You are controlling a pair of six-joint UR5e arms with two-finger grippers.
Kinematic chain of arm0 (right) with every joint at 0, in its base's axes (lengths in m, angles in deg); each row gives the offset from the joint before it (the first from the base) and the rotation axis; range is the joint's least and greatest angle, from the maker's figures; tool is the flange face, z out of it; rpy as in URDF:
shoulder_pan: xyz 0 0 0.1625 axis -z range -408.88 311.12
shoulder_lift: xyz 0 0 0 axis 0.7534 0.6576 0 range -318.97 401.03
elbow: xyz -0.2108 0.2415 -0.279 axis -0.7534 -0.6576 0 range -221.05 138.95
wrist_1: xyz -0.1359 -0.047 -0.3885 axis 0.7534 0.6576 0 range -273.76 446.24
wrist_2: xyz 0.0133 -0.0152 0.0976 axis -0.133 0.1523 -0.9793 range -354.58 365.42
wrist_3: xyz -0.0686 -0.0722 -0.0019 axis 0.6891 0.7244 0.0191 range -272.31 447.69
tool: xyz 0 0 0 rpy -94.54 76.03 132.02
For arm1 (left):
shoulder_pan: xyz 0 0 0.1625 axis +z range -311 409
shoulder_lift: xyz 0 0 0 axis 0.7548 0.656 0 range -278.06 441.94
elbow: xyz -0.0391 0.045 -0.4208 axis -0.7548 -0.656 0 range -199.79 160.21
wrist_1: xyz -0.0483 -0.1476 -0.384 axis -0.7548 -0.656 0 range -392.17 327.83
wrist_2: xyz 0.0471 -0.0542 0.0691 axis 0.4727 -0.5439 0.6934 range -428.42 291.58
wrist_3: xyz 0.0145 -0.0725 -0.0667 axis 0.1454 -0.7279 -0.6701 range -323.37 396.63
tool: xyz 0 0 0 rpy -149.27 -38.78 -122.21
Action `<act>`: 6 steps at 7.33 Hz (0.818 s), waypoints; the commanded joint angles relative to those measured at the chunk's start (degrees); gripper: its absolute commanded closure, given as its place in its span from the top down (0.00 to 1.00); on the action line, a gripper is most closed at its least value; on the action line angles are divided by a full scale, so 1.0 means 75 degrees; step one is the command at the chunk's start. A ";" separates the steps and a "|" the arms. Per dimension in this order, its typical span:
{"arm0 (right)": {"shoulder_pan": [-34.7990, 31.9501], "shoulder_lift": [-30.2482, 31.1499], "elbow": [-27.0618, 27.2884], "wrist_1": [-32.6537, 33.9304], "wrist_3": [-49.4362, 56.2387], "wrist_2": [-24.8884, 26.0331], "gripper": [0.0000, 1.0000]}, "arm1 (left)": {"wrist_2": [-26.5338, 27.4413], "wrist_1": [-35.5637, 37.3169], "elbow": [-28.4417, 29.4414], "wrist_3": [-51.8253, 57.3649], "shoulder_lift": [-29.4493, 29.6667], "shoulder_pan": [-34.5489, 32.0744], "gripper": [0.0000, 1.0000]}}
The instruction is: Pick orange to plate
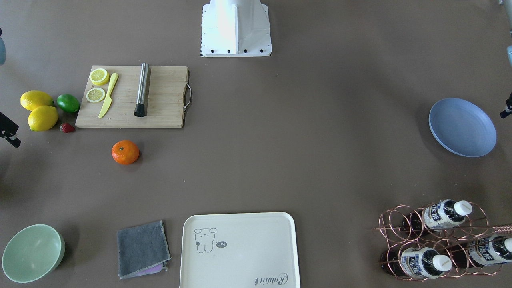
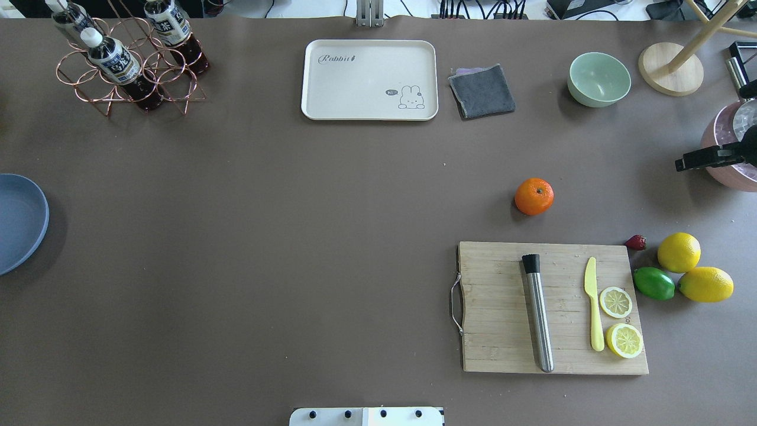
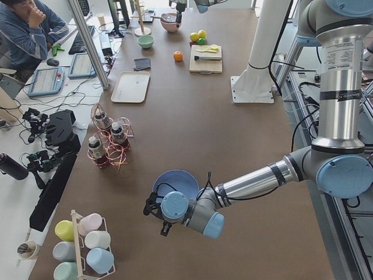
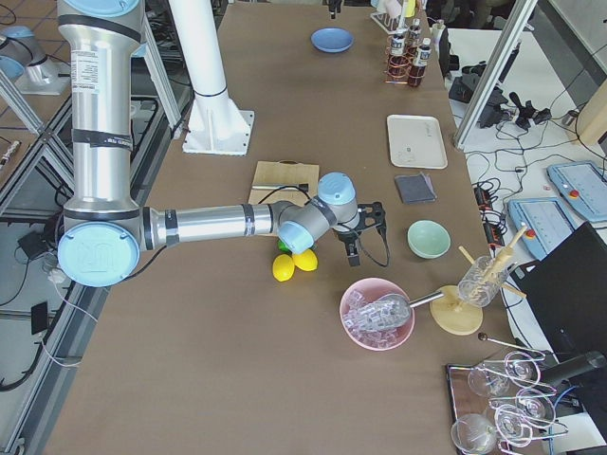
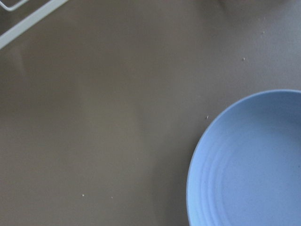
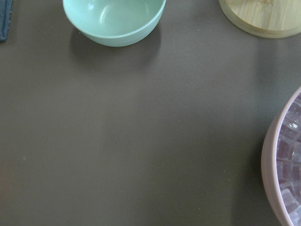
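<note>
The orange (image 1: 125,152) (image 2: 534,196) lies alone on the brown table, just beyond the cutting board's far edge. The periwinkle plate (image 1: 462,127) (image 2: 18,222) rests empty at the table's far left end and fills the lower right of the left wrist view (image 5: 249,165). My left gripper (image 3: 156,217) hovers beside the plate with its fingers apart, open and holding nothing. My right gripper (image 2: 689,163) (image 4: 363,230) hangs near the pink bowl, well to the right of the orange, open and empty.
A cutting board (image 2: 502,307) carries a steel rod, a yellow knife and lemon slices. Lemons (image 2: 679,252), a lime (image 2: 654,283) and a strawberry lie to its right. A cream tray (image 2: 369,80), grey cloth (image 2: 482,90), green bowl (image 2: 598,78), bottle rack (image 2: 127,62) and pink ice bowl (image 4: 377,312) line the edges.
</note>
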 commanded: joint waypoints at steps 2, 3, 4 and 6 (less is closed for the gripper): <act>0.0013 0.0007 0.0004 -0.0025 -0.0003 0.0109 1.00 | -0.0100 -0.0005 0.0163 -0.0116 0.0105 0.0316 0.98; 0.0013 0.0007 0.0004 -0.0025 -0.0003 0.0121 1.00 | -0.0100 -0.0005 0.0245 -0.0129 0.0187 0.0387 0.98; 0.0013 0.0007 0.0004 -0.0025 -0.0003 0.0121 1.00 | -0.0100 -0.0005 0.0385 -0.0129 0.0315 0.0516 0.97; 0.0025 0.0007 0.0004 -0.0025 -0.0003 0.0203 1.00 | -0.0100 0.0007 0.0503 -0.0129 0.0399 0.0540 0.81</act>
